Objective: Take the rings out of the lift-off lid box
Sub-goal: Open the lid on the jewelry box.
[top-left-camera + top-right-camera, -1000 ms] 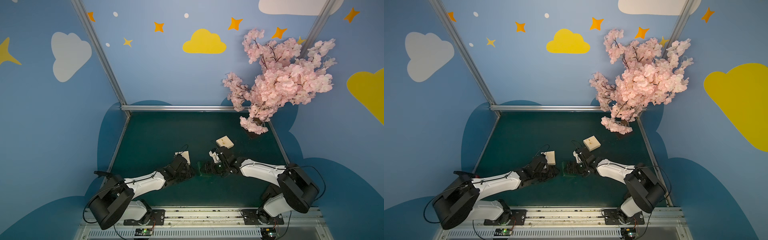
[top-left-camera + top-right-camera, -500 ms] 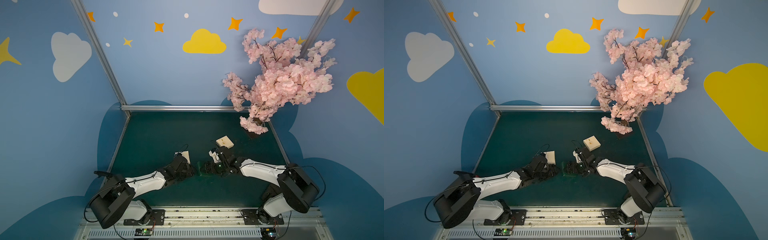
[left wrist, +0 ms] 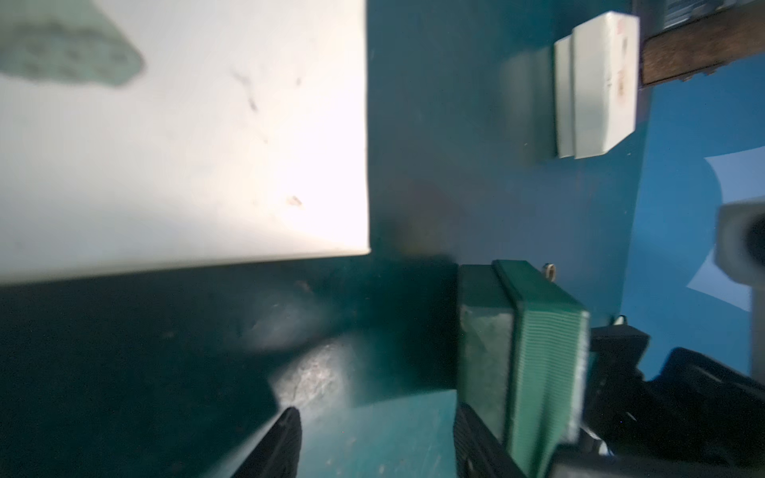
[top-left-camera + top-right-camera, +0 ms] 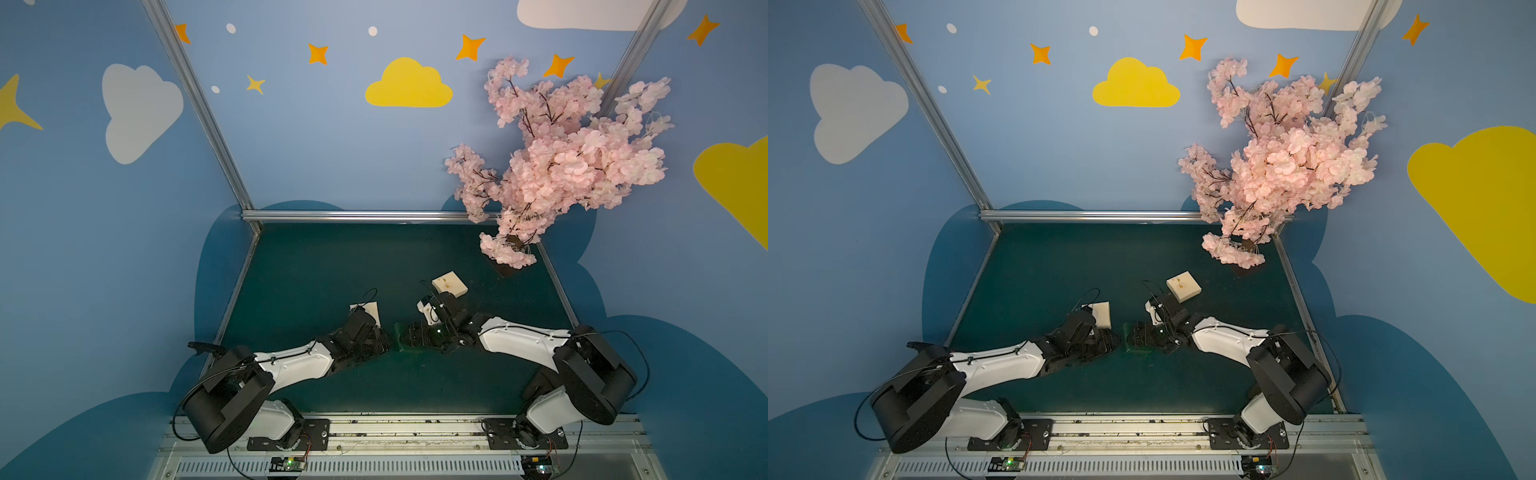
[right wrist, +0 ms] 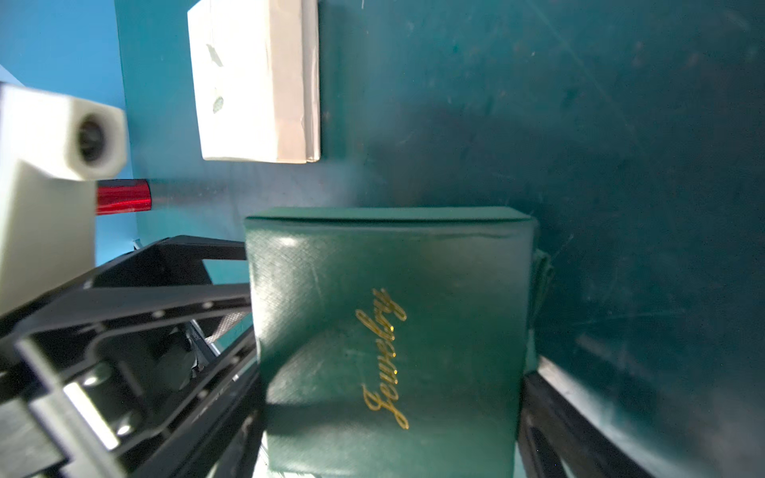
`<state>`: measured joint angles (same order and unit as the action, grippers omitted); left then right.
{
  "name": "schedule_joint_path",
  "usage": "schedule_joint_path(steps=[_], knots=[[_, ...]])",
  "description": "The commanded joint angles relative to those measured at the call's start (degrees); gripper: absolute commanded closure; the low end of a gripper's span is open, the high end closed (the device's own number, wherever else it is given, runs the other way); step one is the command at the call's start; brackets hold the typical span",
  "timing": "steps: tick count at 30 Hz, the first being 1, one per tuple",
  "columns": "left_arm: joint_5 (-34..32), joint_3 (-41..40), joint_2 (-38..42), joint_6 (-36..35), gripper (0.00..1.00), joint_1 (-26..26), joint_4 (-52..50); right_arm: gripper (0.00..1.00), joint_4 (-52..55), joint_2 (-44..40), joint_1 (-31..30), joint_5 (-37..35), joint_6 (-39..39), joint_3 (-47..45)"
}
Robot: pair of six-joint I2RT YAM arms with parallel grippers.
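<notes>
The lift-off lid box (image 5: 385,331) is dark green with gold "Jewelry" lettering on its lid. It sits on the mat between both arms (image 4: 400,338) (image 4: 1136,345). My right gripper (image 5: 391,422) is shut on its two sides. My left gripper (image 3: 381,443) is open, with only bare mat between its fingers; one finger (image 3: 476,438) rests beside the box (image 3: 517,339). A tiny gold-brown hoop (image 3: 549,271), which looks like one of the rings, lies on the mat just beyond the box. Anything inside the box is hidden.
A cream box (image 4: 370,311) lies close by the left wrist and fills much of the left wrist view (image 3: 182,136). Another cream box (image 4: 449,284) (image 3: 596,87) sits behind the right gripper. A pink blossom tree (image 4: 561,166) stands at the back right corner.
</notes>
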<state>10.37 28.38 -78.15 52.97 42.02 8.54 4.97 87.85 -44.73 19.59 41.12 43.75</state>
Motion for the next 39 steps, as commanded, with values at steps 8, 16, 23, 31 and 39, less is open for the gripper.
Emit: schedule_joint_path(steps=[8,16,23,31,39], knots=[[1.4,1.4,-2.5,1.2,0.4,0.1,2.8,0.12,-2.3,1.0,-0.4,2.6,0.3,0.1],[2.7,0.8,-4.3,1.4,0.41,0.4,3.8,0.12,-5.4,0.1,-0.4,5.3,2.2,-0.7],[2.3,0.5,-5.3,0.7,0.41,1.1,2.4,0.12,-8.0,-0.7,0.1,7.6,4.5,-1.2],[-0.9,-0.4,-3.2,0.2,0.41,2.6,-2.3,0.12,-9.9,-1.5,1.1,8.7,6.6,-2.4],[-2.8,-1.5,-0.7,0.2,0.4,2.6,-5.9,0.12,-8.1,-3.3,1.3,8.1,6.5,-2.8]])
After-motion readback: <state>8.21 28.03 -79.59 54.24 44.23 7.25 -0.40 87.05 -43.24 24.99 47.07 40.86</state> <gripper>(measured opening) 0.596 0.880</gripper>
